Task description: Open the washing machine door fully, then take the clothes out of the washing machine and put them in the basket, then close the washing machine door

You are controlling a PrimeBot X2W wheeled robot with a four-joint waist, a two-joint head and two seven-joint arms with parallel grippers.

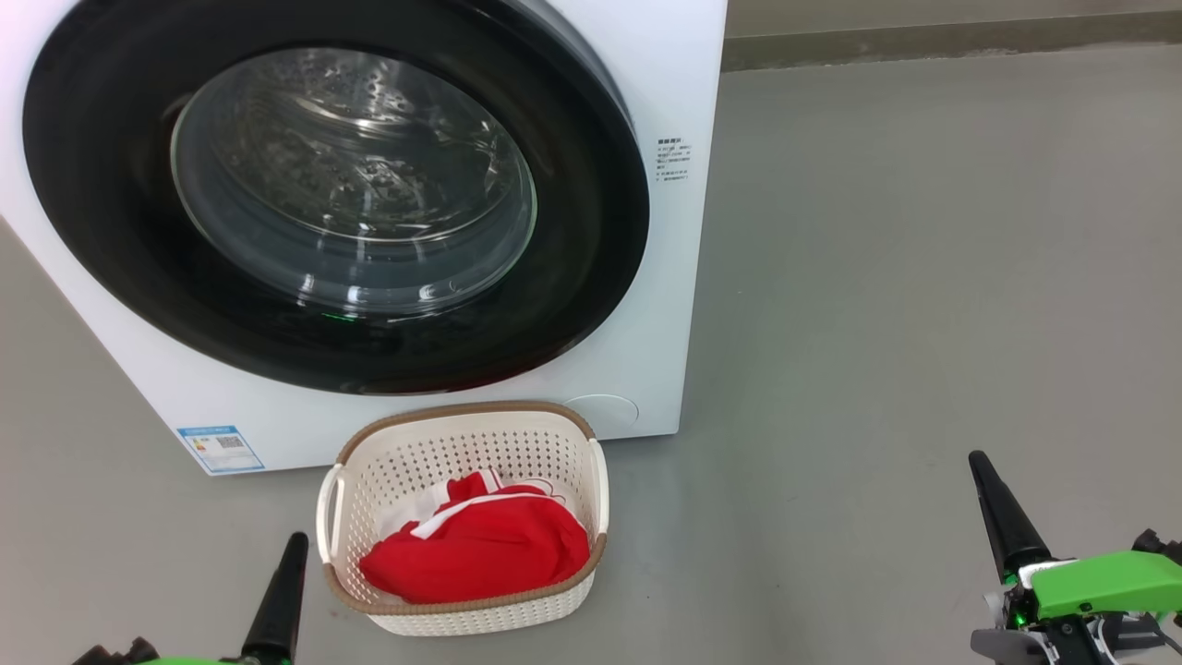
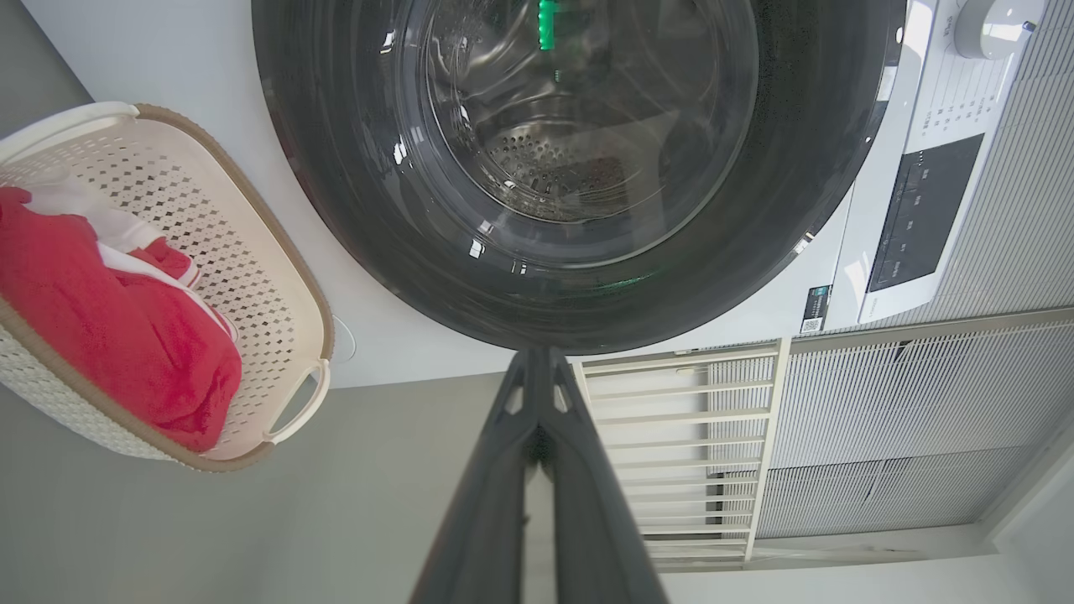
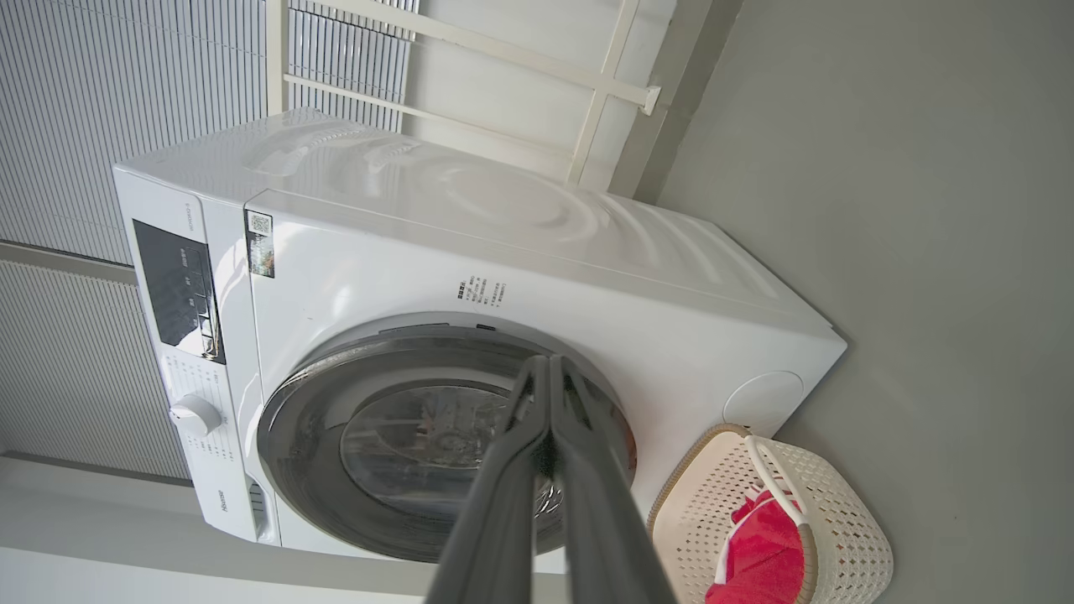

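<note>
while the washing machine door [image 1: 591, 277] sits closed on the washing machine [image 1: 674, 74], the clothes [image 1: 480, 550] lie in the basket [image 1: 517, 453] on the floor [image 1: 923, 277] just before it. the left gripper [image 1: 296, 543] and right gripper [image 1: 980, 464] hang low at either side, their jaws clenched on nothing.

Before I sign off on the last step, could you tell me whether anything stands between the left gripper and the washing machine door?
Nothing visible does. The left gripper, shut, points at the washing machine door across bare floor. The basket with the red clothes sits off to one side, beside that path.
</note>
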